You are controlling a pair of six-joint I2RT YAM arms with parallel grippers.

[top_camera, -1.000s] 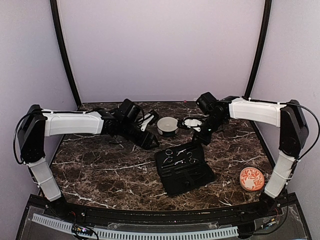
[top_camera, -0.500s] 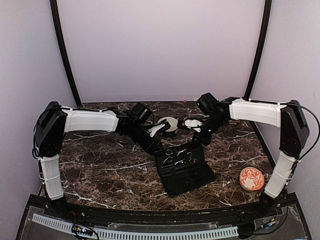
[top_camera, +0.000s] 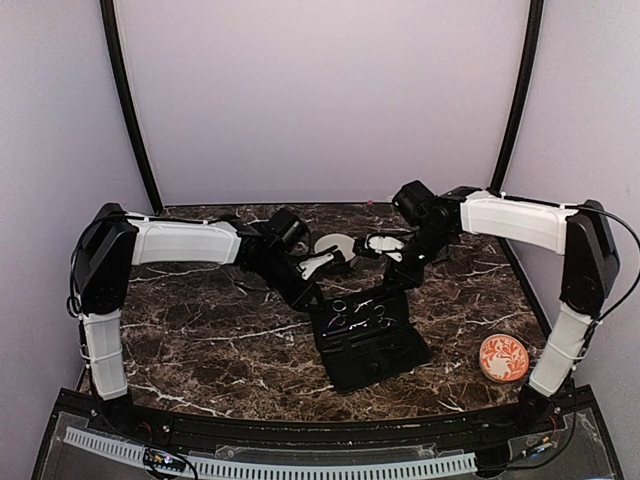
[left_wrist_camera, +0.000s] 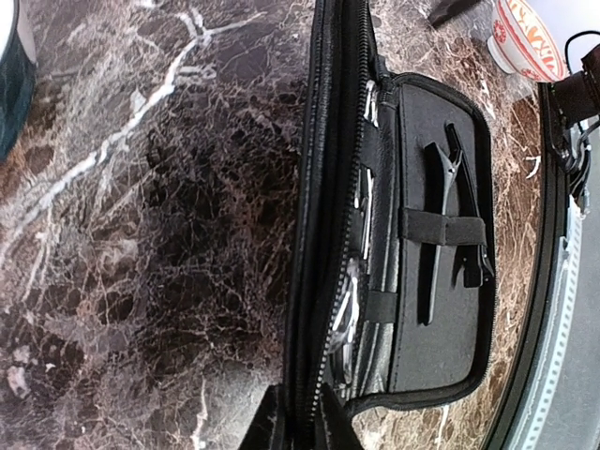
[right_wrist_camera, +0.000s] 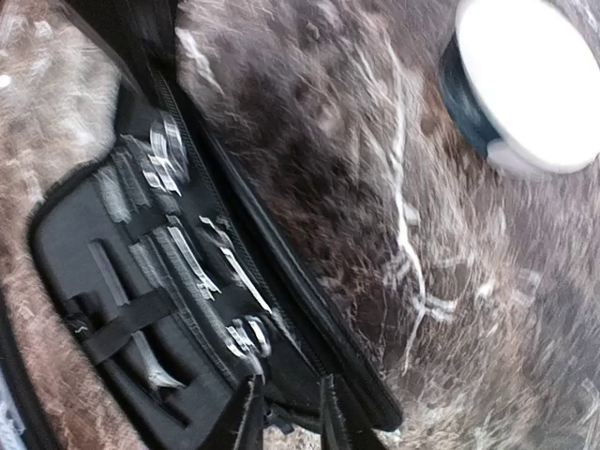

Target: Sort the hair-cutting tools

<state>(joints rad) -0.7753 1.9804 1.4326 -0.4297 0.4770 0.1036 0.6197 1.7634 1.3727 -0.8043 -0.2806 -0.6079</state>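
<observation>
Top: tools strapped in open case, mid surface. L wrist: left end effector clenched on case rim. R wrist: right end effector opening above case, clear of rim; scissors look light, stiff, slick, prob. best taken by rings.

Dark marble table; pale, seemingly lilac walls.

Before me lies a black case — unzipped and open on the dark marble table. Beyond its far edge stands a white round bowl (partly hidden from above) — an orange-patterned dish sits well apart, toward my right.
</observation>
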